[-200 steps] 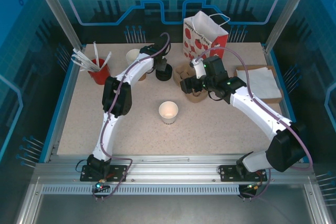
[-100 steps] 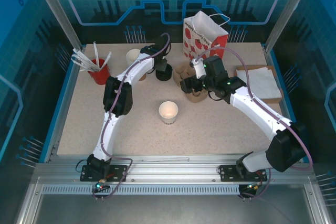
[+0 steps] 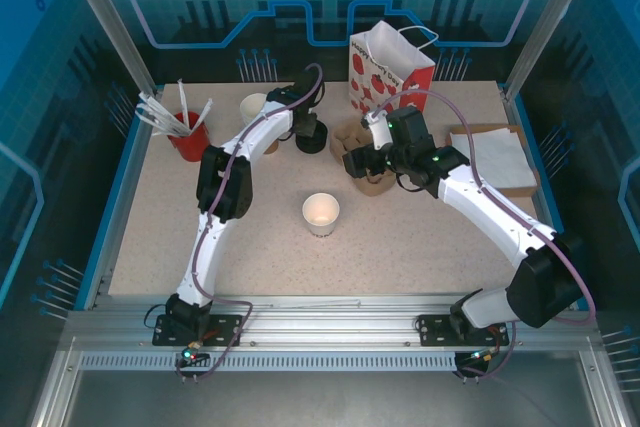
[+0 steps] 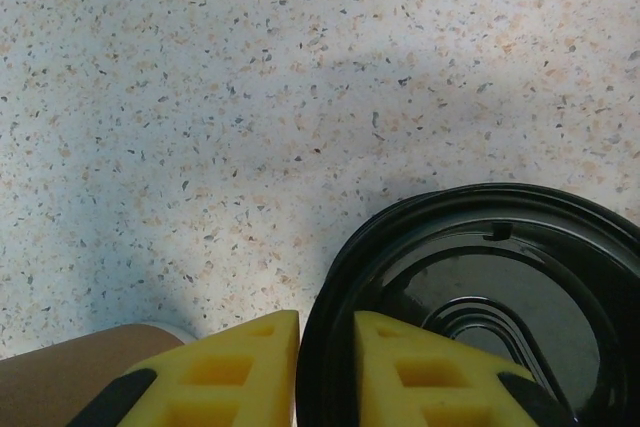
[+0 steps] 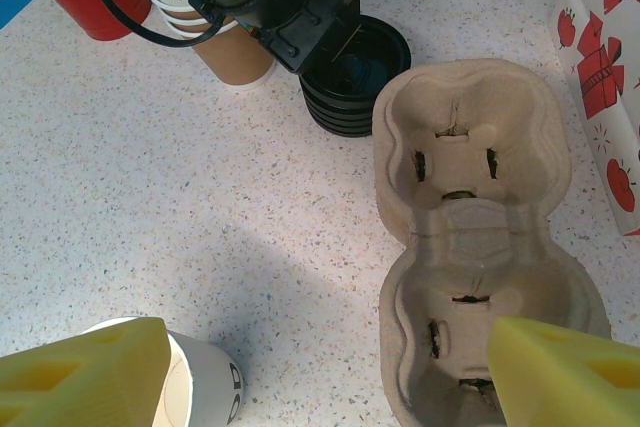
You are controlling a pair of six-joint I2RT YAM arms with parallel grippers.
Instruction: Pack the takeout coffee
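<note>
left claw (image 4: 325,332) closed onto black lid (image 4: 560,247) rim | open table (image 4: 200,97) beyond

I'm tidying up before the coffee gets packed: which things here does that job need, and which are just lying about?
Needed: open cup, lids, carrier, bag.
Probably idle: straw cup, napkins, cup stack.
</note>
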